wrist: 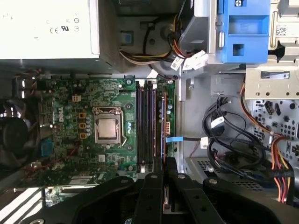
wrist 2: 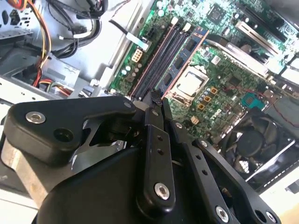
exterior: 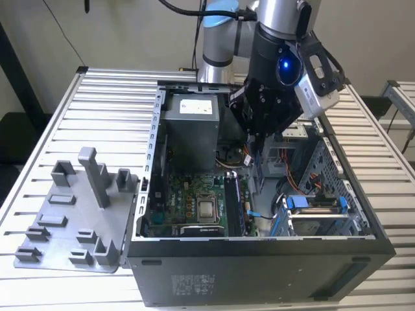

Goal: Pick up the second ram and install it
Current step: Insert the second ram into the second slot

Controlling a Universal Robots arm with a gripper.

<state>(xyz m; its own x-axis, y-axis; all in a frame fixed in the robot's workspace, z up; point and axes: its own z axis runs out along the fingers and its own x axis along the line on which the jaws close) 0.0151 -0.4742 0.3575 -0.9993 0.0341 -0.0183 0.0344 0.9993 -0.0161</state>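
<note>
1. Slatted metal table (exterior: 97, 84) fills the exterior view, with a pale wall behind it.
2. An open computer case (exterior: 259, 265) lies on the table. A grey plastic fixture (exterior: 71, 214) with upright posts sits just beside it, on the exterior view's left.
3. The arm reaches down into the case, and the gripper (exterior: 256, 139) hangs over the inside, next to the grey power supply (exterior: 191, 123).
4. In both wrist views the gripper (wrist 2: 156, 100) (wrist: 164, 163) is pinched narrow on the ram stick (wrist 2: 187, 53). Its black fingers (wrist: 152, 186) press the thin board from both sides.
5. In the first wrist view the ram stick (wrist: 164, 126) shows edge-on as a thin orange-brown line running out from the fingertips.
6. It hangs over the green motherboard (wrist: 60, 98), beside the row of black memory slots (wrist: 145, 126) and on their far side from the processor socket (wrist: 107, 128).
7. It seems to be above the board and not seated, though the angle makes this hard to judge.
8. A black fan (wrist 2: 254, 142) sits at the motherboard's edge.
</note>
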